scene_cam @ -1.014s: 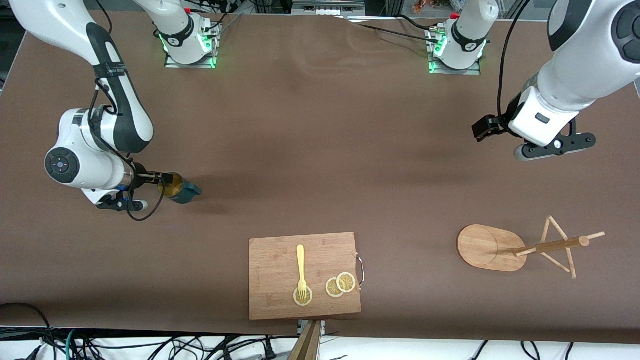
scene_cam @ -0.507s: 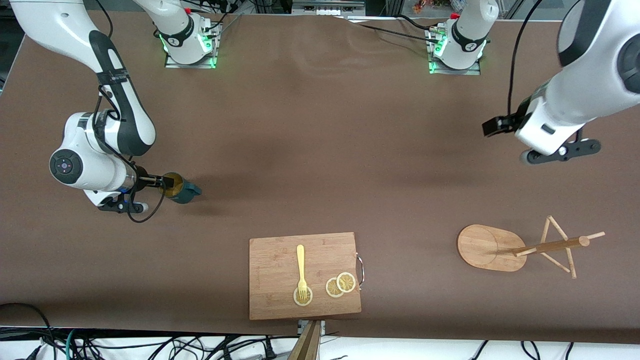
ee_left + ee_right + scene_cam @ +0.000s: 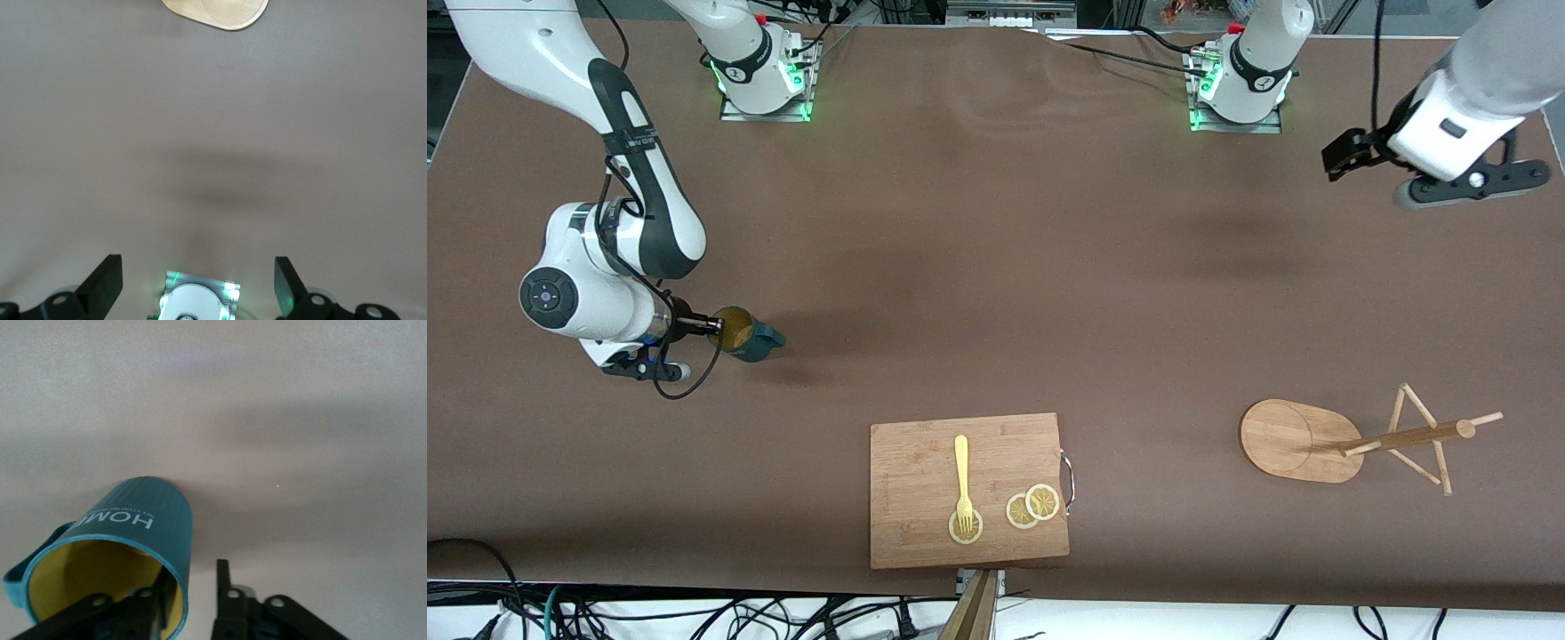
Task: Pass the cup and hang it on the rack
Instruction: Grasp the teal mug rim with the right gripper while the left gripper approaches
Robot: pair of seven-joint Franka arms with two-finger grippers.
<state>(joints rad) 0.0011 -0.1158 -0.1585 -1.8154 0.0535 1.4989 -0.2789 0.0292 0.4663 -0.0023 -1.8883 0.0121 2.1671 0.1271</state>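
Note:
The dark teal cup (image 3: 749, 338) with a yellowish inside stands on the brown table toward the right arm's end. My right gripper (image 3: 710, 327) is at its rim. In the right wrist view the cup (image 3: 133, 527) shows "HOME" lettering. One finger of my right gripper (image 3: 193, 573) is inside the cup and the other is outside, with a gap to the wall. The bamboo rack (image 3: 1303, 440) stands toward the left arm's end, near the front camera; its oval base shows in the left wrist view (image 3: 217, 10). My left gripper (image 3: 1467, 182) is open and empty in the air over bare table, its fingers wide apart (image 3: 198, 283).
A rectangular wooden cutting board (image 3: 911, 462) with a yellow fork (image 3: 962, 476) and lemon slices (image 3: 1032, 507) lies at the table's front edge, between cup and rack. The arm bases (image 3: 763, 80) (image 3: 1238, 89) stand along the farthest edge. Cables lie off the front edge.
My left arm has swung its gripper away from the front camera, toward its base and the table's end. My right gripper has shifted slightly at the cup's rim. The cup has stayed in place.

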